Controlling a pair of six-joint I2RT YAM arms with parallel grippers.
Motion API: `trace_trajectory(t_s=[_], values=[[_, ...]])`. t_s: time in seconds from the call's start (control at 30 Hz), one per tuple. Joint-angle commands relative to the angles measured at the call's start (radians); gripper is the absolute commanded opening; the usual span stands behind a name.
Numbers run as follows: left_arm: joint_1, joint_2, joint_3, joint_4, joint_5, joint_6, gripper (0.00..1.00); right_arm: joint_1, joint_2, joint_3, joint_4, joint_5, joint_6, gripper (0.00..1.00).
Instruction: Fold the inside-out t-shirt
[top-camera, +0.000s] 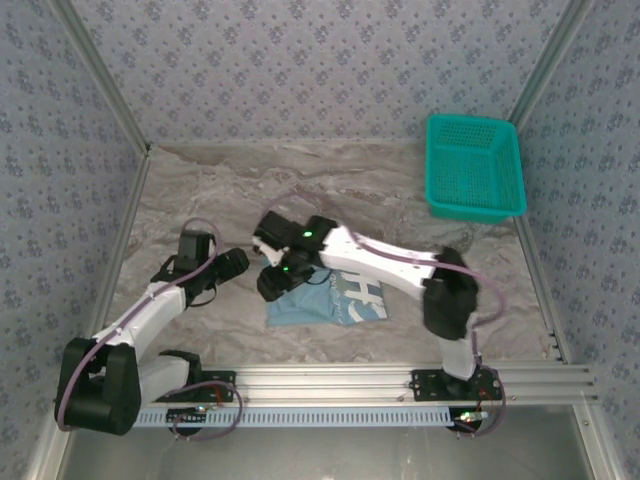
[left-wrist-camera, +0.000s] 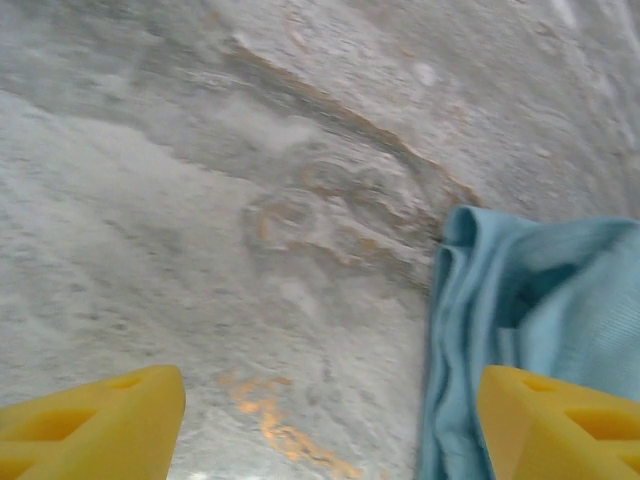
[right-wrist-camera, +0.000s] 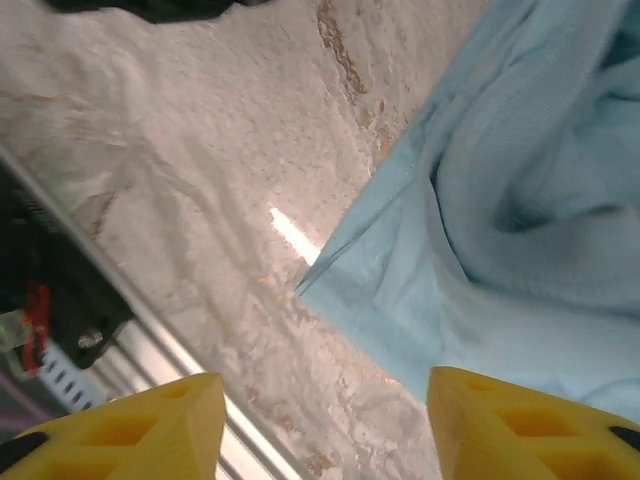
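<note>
The inside-out t-shirt (top-camera: 325, 300) lies as a small flat light-blue bundle near the front middle of the table, its whitish print (top-camera: 360, 290) facing up. My right gripper (top-camera: 272, 284) hangs over its left end. In the right wrist view the right gripper (right-wrist-camera: 325, 400) is open above the table, and a pointed corner of the t-shirt (right-wrist-camera: 420, 260) lies just ahead of it. My left gripper (top-camera: 238, 263) is to the left of the cloth. It is open (left-wrist-camera: 330, 400) over bare marble, with the shirt's bunched edge (left-wrist-camera: 470, 300) by its right finger (left-wrist-camera: 560, 425).
A teal mesh basket (top-camera: 475, 165) stands at the back right. The aluminium front rail (top-camera: 330, 380) runs along the near edge and shows in the right wrist view as the rail (right-wrist-camera: 140, 365). Patterned walls enclose the marble tabletop (top-camera: 240, 190).
</note>
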Motion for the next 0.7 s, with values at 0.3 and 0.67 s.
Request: trace_trajectory(t_s=[0.3, 0.67], values=[[-0.196, 0.302, 0.294, -0.005, 0.053, 0.093, 0.79, -0.236, -0.242, -0.549, 0.436, -0.012, 0.096, 0.75], [-0.214, 0.500, 0.427, -0.002, 0.005, 0.094, 0.58, -0.253, -0.143, -0.618, 0.619, -0.099, 0.131, 0.53]])
